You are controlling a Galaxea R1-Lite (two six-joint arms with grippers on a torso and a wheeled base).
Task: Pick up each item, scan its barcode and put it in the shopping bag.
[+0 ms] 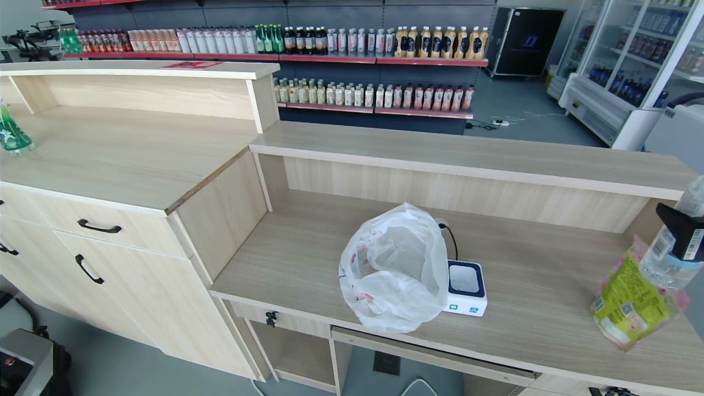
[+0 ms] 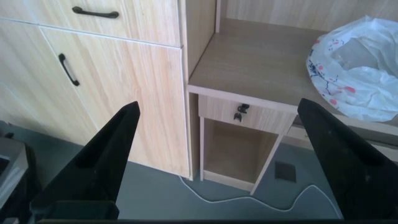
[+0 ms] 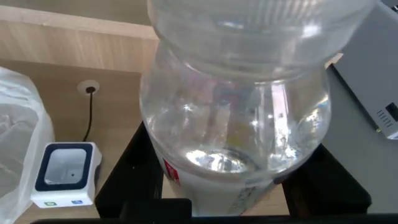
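Two arms: right fingers (image 1: 682,234) clamp a clear bottle (image 1: 663,269) above the counter (image 1: 522,286); left fingers (image 2: 102,162) hang spread low.

**Plenty of print, none of it legible**

No words or numbers are coming through clearly enough to read. The yellow-green snack bag (image 1: 632,294) is showing two small square codes and some dark lettering, all too small to make out. The clear bottle (image 1: 668,258) is wearing a white label with a red patch and fine print that is staying unreadable. The scanner (image 1: 466,286) is showing a green icon and a blue icon on its front edge. The shopping bag (image 1: 393,269) is carrying blurred red and pink markings. A red sign (image 1: 192,65) is lying flat on the upper counter ledge (image 1: 110,69), its text lost.
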